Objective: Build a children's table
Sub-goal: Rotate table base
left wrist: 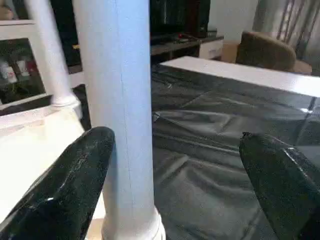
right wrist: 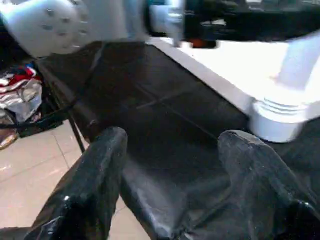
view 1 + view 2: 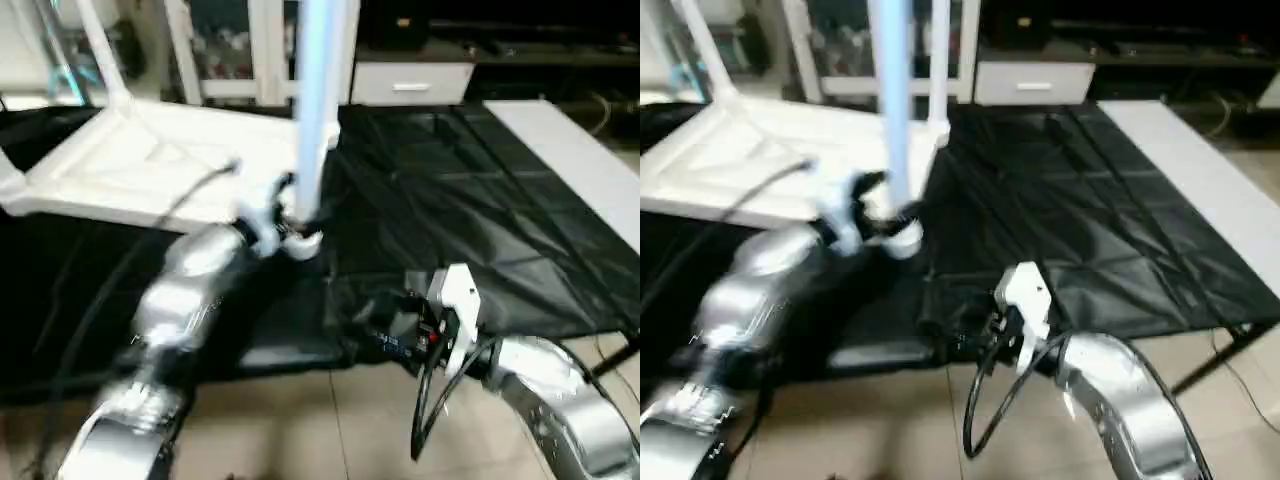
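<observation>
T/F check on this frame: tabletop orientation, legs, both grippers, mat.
1. The tabletop lies upside down on the black mat. True.
2. No leg is fitted yet. False: legs stand upright in its corner sockets, including the near leg and a far one.
3. The left gripper is open, with the near leg between its fingers. True.
4. The right gripper holds a leg. False: it is open and empty, over the mat's edge.
5. The right gripper touches the tabletop. False: it is apart from it, with the near corner socket ahead of it.
</observation>
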Controlling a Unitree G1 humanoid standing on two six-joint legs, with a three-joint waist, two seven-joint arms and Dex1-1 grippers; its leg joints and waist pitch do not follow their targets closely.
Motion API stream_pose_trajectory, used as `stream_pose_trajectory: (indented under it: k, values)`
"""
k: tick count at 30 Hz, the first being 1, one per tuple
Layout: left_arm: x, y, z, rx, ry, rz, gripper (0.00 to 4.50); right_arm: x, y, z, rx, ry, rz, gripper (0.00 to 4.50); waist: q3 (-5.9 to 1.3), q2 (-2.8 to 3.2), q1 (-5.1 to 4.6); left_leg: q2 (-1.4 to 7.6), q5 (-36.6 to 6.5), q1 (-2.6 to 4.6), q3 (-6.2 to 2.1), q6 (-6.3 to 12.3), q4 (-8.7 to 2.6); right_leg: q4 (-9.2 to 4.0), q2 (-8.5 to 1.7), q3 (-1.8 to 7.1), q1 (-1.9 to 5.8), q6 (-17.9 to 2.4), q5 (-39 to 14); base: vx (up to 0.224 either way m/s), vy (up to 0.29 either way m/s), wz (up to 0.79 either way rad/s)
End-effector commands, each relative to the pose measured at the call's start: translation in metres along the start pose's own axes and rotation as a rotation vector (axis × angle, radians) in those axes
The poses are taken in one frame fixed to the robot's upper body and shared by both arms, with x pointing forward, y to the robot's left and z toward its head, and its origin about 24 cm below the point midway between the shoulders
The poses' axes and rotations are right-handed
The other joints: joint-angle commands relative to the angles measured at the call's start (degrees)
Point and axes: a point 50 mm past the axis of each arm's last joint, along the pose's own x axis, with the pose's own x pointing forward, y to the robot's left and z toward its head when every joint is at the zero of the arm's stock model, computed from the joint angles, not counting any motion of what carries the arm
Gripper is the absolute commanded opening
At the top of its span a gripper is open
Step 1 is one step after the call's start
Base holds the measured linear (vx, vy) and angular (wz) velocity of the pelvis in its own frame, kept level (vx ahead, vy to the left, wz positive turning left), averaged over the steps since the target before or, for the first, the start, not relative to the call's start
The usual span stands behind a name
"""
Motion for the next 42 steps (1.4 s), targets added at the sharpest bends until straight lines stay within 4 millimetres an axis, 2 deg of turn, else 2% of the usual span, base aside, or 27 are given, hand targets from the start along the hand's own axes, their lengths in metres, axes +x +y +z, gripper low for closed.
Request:
stream_pose_trajectory:
  k: [1, 5, 6, 9, 12, 14, 15, 17, 19, 20, 21, 23, 26, 27, 29, 31, 32, 33, 34, 35, 36, 37, 38, 39, 40, 41, 42]
  values:
    - [0.014, -0.013, -0.006, 0.029, 0.028, -0.03, 4.47, -0.003, -0.001, 0.006, -0.02, -0.011, -0.004, 3.18, -3.58, 0.28, 0.05, 0.63, -10.13, -0.15, 0.01, 1.76, -4.07, -3.45, -2.18, 2.03, 3.01, -10.2, -7.57, 0.0, 0.0, 0.0]
    - [0.033, -0.021, -0.001, 0.0, -0.009, -0.004, 4.47, -0.003, -0.001, 0.007, -0.023, -0.009, -0.009, 3.18, -3.78, 0.15, 0.19, 0.69, -8.79, -0.32, -0.13, 2.49, -3.92, -3.23, -2.48, 1.98, 3.37, -11.05, -5.7, 0.0, 0.0, 0.0]
    - [0.036, -0.023, 0.001, -0.008, -0.022, 0.001, 4.47, -0.004, -0.001, 0.007, -0.025, -0.008, -0.016, 3.18, -3.74, 0.92, 0.09, 0.56, -9.22, -0.3, -0.15, 2.55, -3.86, -3.3, -2.4, 1.95, 3.35, -11.03, -6.15, 0.0, 0.0, 0.0]
    - [0.041, -0.027, 0.009, -0.041, -0.093, 0.018, 4.47, -0.008, -0.004, 0.008, -0.033, -0.011, -0.057, 3.18, -3.59, 0.32, -0.19, 0.61, -10.2, -0.52, -0.15, 3.05, -3.92, -3.71, -2.54, 1.88, 3.6, -11.46, -7.62, 0.0, 0.0, 0.0]
    - [0.037, -0.024, 0.011, -0.049, -0.124, 0.024, 4.47, -0.01, -0.006, 0.009, -0.033, -0.02, -0.095, 3.18, -3.46, 0.45, -0.46, 0.56, -11.07, -0.59, -0.1, 3.38, -3.96, -4.03, -2.48, 1.82, 3.4, -10.4, -11.93, 0.0, 0.0, 0.0]
    - [0.026, -0.02, 0.011, -0.063, -0.162, 0.03, 4.47, -0.013, -0.01, 0.01, -0.024, -0.037, -0.151, 3.18, -3.4, 0.68, -0.44, 0.88, -11.05, -0.57, -0.25, 3.24, -4.12, -3.99, -2.71, 1.83, 3.49, -10.69, -12.23, 0.0, 0.0, 0.0]
    - [0.004, -0.015, 0.008, -0.086, -0.191, 0.069, 4.47, -0.015, -0.017, 0.009, -0.017, -0.04, -0.246, 3.18, -3.38, 0.17, -0.74, 1.09, -10.8, -0.7, -0.17, 3.14, -4.2, -3.68, -2.67, 1.84, 3.47, -11.17, -12.01, 0.0, 0.0, 0.0]
    - [-0.019, -0.012, 0.004, -0.087, -0.204, 0.116, 4.47, -0.017, -0.023, 0.007, -0.009, -0.037, -0.341, 3.18, -3.51, 0.65, -1.05, 1.33, -10.56, -0.7, -0.35, 2.69, -4.36, -3.35, -2.8, 1.79, 3.44, -11.31, -12.93, 0.0, 0.0, 0.0]
    - [-0.061, -0.012, -0.007, -0.066, -0.191, 0.215, 4.47, -0.021, -0.032, 0.003, -0.018, -0.017, -0.518, 3.18, -3.14, 0.38, -1.82, 1.27, -10.84, -0.82, -0.12, 2.75, -4.59, -3.77, -2.42, 1.81, 2.9, -10.47, -15.06, 0.0, 0.0, 0.0]
    - [-0.08, -0.01, -0.017, -0.032, -0.166, 0.28, 4.47, -0.025, -0.036, 0.001, -0.035, -0.005, -0.62, 3.18, -3.04, -0.01, -2.05, 1.45, -12.15, -0.52, -0.02, 1.81, -4.59, -3.88, -2.28, 1.85, 2.39, -9.21, -17.74, 0.0, 0.0, 0.0]
    - [-0.092, -0.009, -0.023, -0.013, -0.144, 0.332, 4.47, -0.027, -0.038, 0.0, -0.05, 0.004, -0.686, 3.18, -2.74, 0.27, -2.13, 1.31, -13.22, -0.5, 0.12, 1.62, -4.82, -4.33, -2.06, 1.83, 2.12, -8.45, -19.42, 0.0, 0.0, 0.0]
    - [-0.106, -0.006, -0.032, -0.001, -0.134, 0.399, 4.47, -0.03, -0.041, 0.001, -0.064, -0.001, -0.751, 3.18, -2.6, -0.22, -1.99, 1.2, -16.35, 0.56, 0.41, 0.75, -4.65, -5.0, -1.57, 1.92, 1.1, -6.58, -21.86, 0.0, 0.0, 0.0]
    - [-0.122, -0.001, -0.049, -0.064, -0.126, 0.501, 4.47, -0.037, -0.047, 0.005, -0.014, -0.059, -0.837, 3.18, -2.23, -0.47, -1.98, 0.91, -21.28, 0.62, 0.22, -0.01, -5.13, -5.08, -1.43, 2.18, 1.01, -4.17, -25.48, 0.0, 0.0, 0.0]
    - [-0.125, 0.002, -0.054, -0.062, -0.114, 0.568, 4.47, -0.041, -0.05, 0.008, 0.011, -0.104, -0.871, 3.18, -1.88, -0.26, -2.37, 0.81, -31.32, 2.68, -0.27, -0.66, -5.35, -5.98, -0.81, 1.34, 0.46, -1.55, -34.96, 0.0, 0.0, 0.0]
    - [-0.126, 0.002, -0.055, -0.063, -0.096, 0.609, 4.47, -0.044, -0.052, 0.01, 0.022, -0.134, -0.891, 3.18, -1.37, -0.18, -3.14, 0.59, -37.3, 4.26, -0.57, -0.24, -5.17, -7.11, -0.04, 0.09, 0.1, -1.02, -39.55, 0.0, 0.0, 0.0]
    - [-0.117, -0.001, -0.045, -0.046, -0.094, 0.615, 4.47, -0.048, -0.054, 0.012, 0.055, -0.168, -0.892, 3.18, -0.76, -0.02, -3.91, 0.7, -42.9, 6.04, -1.14, 0.71, -5.27, -8.02, 0.58, -1.9, 0.59, -0.6, -41.42, 0.0, 0.0, 0.0]
    - [-0.115, -0.003, -0.042, -0.038, -0.086, 0.605, 4.47, -0.049, -0.055, 0.011, 0.062, -0.166, -0.896, 3.18, -0.4, 0.19, -4.75, 1.09, -46.08, 6.32, -1.74, 0.92, -5.79, -7.75, 0.7, -3.22, 1.66, -0.05, -40.77, 0.04, 0.012, -0.22]
    - [-0.114, -0.003, -0.041, -0.037, -0.085, 0.603, 4.47, -0.049, -0.055, 0.011, 0.063, -0.166, -0.897, 3.18, 0.0, 0.51, -5.45, 1.84, -48.76, 5.55, -2.23, 0.57, -7.15, -6.32, 0.45, -3.73, 3.3, -0.24, -37.66, 0.056, 0.025, -0.25]
    - [-0.109, -0.007, -0.036, -0.022, -0.077, 0.572, 4.47, -0.049, -0.057, 0.009, 0.076, -0.158, -0.891, 3.18, -0.15, 1.85, -5.83, 2.07, -50.1, 5.22, -2.59, 0.67, -8.13, -4.56, -0.39, -3.41, 4.91, -1.55, -32.62, 0.056, 0.025, -0.25]
    - [-0.109, -0.007, -0.036, -0.022, -0.077, 0.572, 4.47, -0.049, -0.057, 0.009, 0.076, -0.158, -0.891, 3.18, -0.5, 0.73, -6.31, 1.91, -48.42, 4.71, -2.65, 1.35, -7.88, -4.25, -1.03, -2.64, 5.69, -1.76, -31.41, 0.033, 0.003, -0.25]
    - [-0.109, -0.008, -0.035, -0.015, -0.076, 0.563, 4.47, -0.049, -0.058, 0.009, 0.078, -0.156, -0.89, 3.18, -0.67, 0.24, -6.65, 0.27, -44.15, 4.83, -1.85, 1.62, -6.23, -6.65, -1.81, -2.37, 5.35, -2.25, -38.06, 0.048, -0.003, -0.23]
    - [-0.11, -0.009, -0.035, -0.006, -0.067, 0.563, 4.47, -0.048, -0.058, 0.009, 0.072, -0.15, -0.881, 3.18, -0.84, 0.96, -6.39, -0.94, -36.62, 3.75, -1.28, 1.66, -5.15, -8.05, -2.89, -1.5, 6.45, -2.05, -44.71, 0.048, -0.003, -0.23]
    - [-0.111, -0.009, -0.035, -0.004, -0.066, 0.566, 4.47, -0.046, -0.058, 0.01, 0.068, -0.148, -0.874, 3.18, -1.27, 0.09, -6.51, -1.22, -32.42, 2.72, -1.03, 2.12, -4.89, -8.37, -3.18, -0.86, 7.5, -1.7, -46.13, 0.102, 0.018, -0.23]
    - [-0.111, -0.009, -0.035, -0.003, -0.066, 0.567, 4.47, -0.046, -0.057, 0.01, 0.067, -0.147, -0.872, 3.18, -2.19, -0.23, -6.27, -1.73, -23.77, 0.73, -0.83, 3.65, -4.59, -8.16, -3.45, 0.34, 9.53, -2.21, -45.08, 0.12, 0.018, -0.17]
    - [-0.113, -0.008, -0.036, -0.001, -0.062, 0.579, 4.47, -0.044, -0.056, 0.01, 0.066, -0.147, -0.852, 3.18, -2.67, -0.19, -6.04, -2.18, -18.0, 0.59, -0.7, 5.78, -4.35, -7.74, -3.08, 0.89, 9.85, -4.5, -41.04, 0.12, 0.018, -0.17]
    - [-0.115, -0.007, -0.037, 0.004, -0.055, 0.592, 4.47, -0.042, -0.055, 0.01, 0.063, -0.14, -0.831, 3.18, -2.84, 0.19, -6.15, -2.16, -16.43, 1.28, -0.6, 6.58, -4.43, -7.41, -2.61, 0.8, 9.47, -6.51, -38.07, 0.143, 0.005, -0.01]
    - [-0.118, -0.005, -0.038, 0.006, -0.049, 0.606, 4.47, -0.039, -0.053, 0.009, 0.062, -0.133, -0.801, 3.18, -3.31, 0.61, -6.49, -1.97, -13.51, 2.52, -0.63, 8.21, -4.68, -6.45, -1.56, 0.3, 9.13, -10.9, -29.78, 0.161, 0.004, 0.09]
